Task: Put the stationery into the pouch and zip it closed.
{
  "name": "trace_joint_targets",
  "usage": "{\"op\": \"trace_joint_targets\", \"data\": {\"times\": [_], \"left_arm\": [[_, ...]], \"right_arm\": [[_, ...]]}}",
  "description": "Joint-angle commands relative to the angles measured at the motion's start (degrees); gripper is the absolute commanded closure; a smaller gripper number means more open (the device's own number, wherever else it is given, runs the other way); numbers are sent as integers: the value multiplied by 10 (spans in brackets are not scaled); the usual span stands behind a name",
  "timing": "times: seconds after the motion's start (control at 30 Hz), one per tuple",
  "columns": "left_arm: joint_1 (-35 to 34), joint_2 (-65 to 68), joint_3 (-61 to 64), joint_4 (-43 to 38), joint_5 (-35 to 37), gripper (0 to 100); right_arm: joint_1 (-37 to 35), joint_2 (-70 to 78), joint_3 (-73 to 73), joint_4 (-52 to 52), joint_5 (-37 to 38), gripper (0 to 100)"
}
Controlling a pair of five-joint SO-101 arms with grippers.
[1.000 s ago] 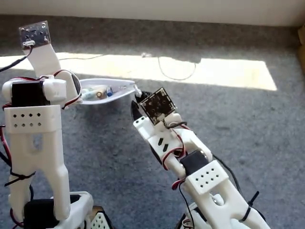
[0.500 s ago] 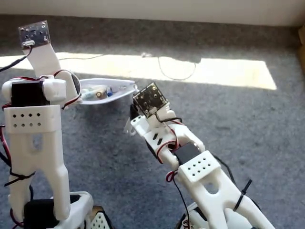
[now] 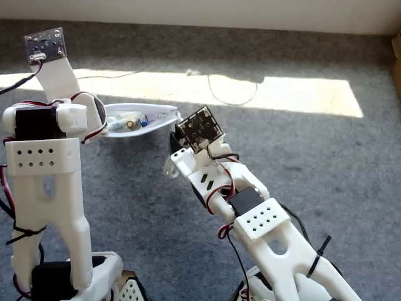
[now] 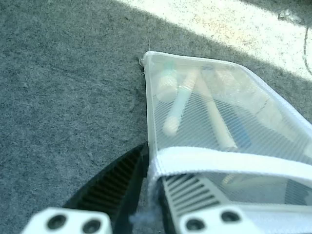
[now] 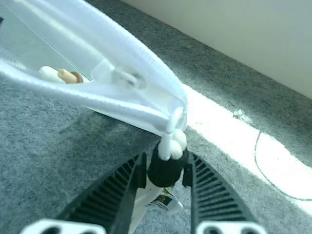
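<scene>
A clear mesh pouch [image 3: 141, 119] is held off the grey carpet with several pens and sticks inside [image 4: 204, 107]. My left gripper [image 4: 150, 163] is shut on one end of the pouch [image 4: 209, 122], and stands at the left in the high view [image 3: 102, 122]. The pouch's zip edges [image 5: 122, 53] stand apart, with the slider [image 5: 127, 78] near the other end. My right gripper [image 5: 165, 161] is shut on a white-bodied marker with a black collar [image 5: 165, 170]. The marker's tip touches the pouch's end loop [image 5: 174, 117]. From above, this gripper [image 3: 177, 143] sits just below the pouch's right tip.
Grey carpet [image 3: 326, 157] lies all around, crossed by a sunlit strip [image 3: 250, 94] with a thin cable [image 3: 232, 94] on it. A pale wall base [image 3: 219, 12] runs along the far side. The left arm's white body [image 3: 47, 182] stands at the left.
The right arm has drawn back and slightly left from the pouch's tip and turned its wrist; the marker's white body now shows below it. The left arm and pouch kept still.
</scene>
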Motion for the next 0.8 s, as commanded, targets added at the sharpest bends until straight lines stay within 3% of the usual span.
{"op": "trace_joint_targets", "data": {"times": [0.0,0.53,0.7,0.77], "left_arm": [[-6,-6,-31,-14,-5,992],[-4,-6,-31,-14,-5,992],[-4,-6,-31,-14,-5,992],[-5,-6,-31,-14,-5,992]], "right_arm": [[0,-5,-51,-15,-6,875],[0,-5,-46,-48,-6,878],[5,-5,-46,-44,-4,996],[9,-7,-45,-44,-4,993]]}}
